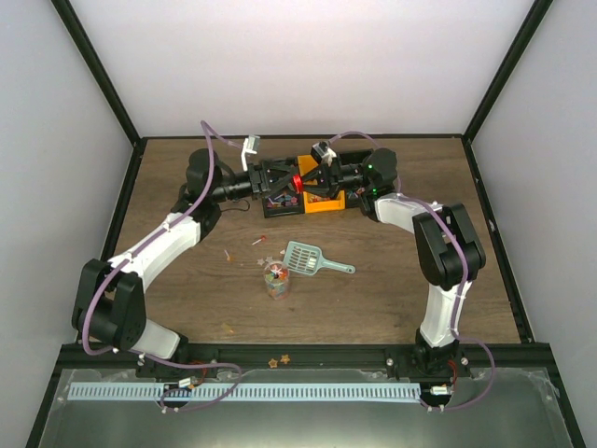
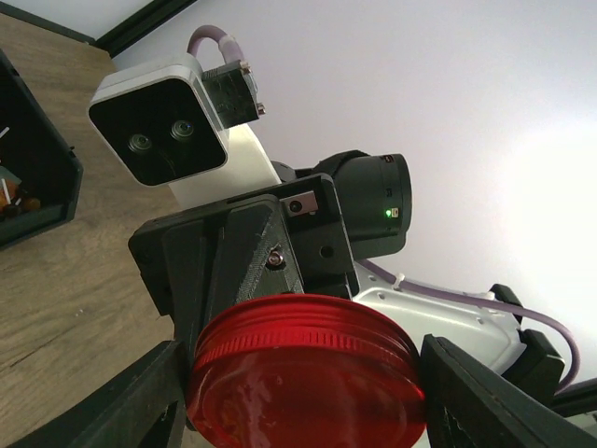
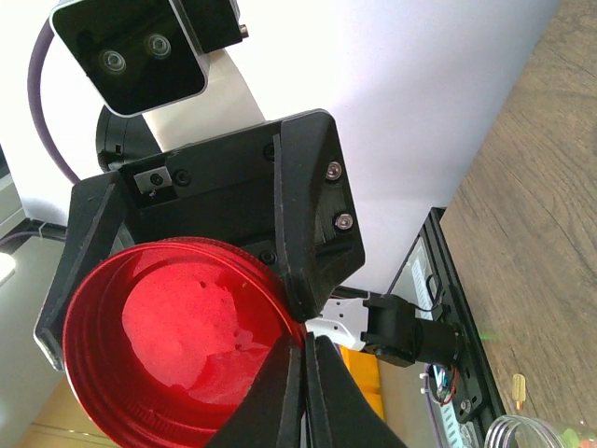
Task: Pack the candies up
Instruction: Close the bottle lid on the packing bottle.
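Observation:
A red lid [image 1: 297, 182] hangs in the air at the back middle, between my two grippers. My right gripper [image 3: 306, 373] is shut on the lid's [image 3: 168, 345] rim, pinching it edge-on. My left gripper [image 2: 303, 411] faces it with wide jaws, one finger on each side of the lid [image 2: 303, 364], right at its rim. The candies fill a small clear jar [image 1: 275, 278] standing open mid-table. A few loose candies [image 1: 259, 242] lie beside it, and more show in the black tray [image 1: 280, 207].
A teal scoop [image 1: 311, 257] lies right of the jar. The black tray and an orange box [image 1: 328, 201] sit under the grippers at the back. Two small star-shaped bits [image 1: 279, 359] lie at the near edge. Dark frame posts border the table.

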Tool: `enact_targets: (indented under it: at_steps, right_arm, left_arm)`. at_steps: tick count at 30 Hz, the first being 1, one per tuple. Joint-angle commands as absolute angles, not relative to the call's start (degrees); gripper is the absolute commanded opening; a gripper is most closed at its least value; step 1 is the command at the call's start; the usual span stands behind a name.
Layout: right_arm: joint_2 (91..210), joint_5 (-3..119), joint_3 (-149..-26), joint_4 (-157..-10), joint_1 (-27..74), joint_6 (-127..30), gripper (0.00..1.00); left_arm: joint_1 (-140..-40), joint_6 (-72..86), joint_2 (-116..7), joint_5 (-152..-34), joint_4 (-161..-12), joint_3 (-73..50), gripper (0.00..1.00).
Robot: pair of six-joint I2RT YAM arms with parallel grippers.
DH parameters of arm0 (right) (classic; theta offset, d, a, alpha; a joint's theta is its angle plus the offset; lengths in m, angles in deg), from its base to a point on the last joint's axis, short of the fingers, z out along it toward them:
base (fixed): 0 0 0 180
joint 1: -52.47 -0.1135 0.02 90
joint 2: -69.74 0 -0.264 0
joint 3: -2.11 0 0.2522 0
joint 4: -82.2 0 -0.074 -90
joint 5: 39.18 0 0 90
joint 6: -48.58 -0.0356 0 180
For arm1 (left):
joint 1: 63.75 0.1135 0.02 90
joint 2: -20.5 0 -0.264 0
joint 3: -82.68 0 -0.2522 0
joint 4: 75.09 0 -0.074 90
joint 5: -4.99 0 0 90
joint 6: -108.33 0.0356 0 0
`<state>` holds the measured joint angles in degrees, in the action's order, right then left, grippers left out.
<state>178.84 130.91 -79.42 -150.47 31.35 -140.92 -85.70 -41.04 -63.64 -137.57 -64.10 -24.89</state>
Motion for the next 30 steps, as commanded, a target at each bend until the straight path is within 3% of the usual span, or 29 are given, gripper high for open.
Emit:
enact_targets:
  at_steps: [1,7,19,30]
  right_arm:
    - [177.0,130.7,-81.4,-151.4,31.6,-140.5,0.01]
    - [177.4,130.5,-81.4,-153.3,31.6,-142.3,0.01]
    - [177.8,129.6,-79.7,-157.2,32.2,-145.9,0.21]
    - [172.5,126.4,-68.6,-150.7,42.2,-140.5,0.26]
  left_arm:
    - [-85.8,-40.2,-62.3,-137.4,-64.1,-25.3,0.62]
    - [-85.8,-40.0,-61.9,-136.6,-64.6,-25.4,0.58]
    - [-85.8,-39.9,-62.3,-135.3,-67.1,-24.2,0.57]
    - [-85.4,-35.8,-63.5,-133.8,-76.5,-21.3,0.58]
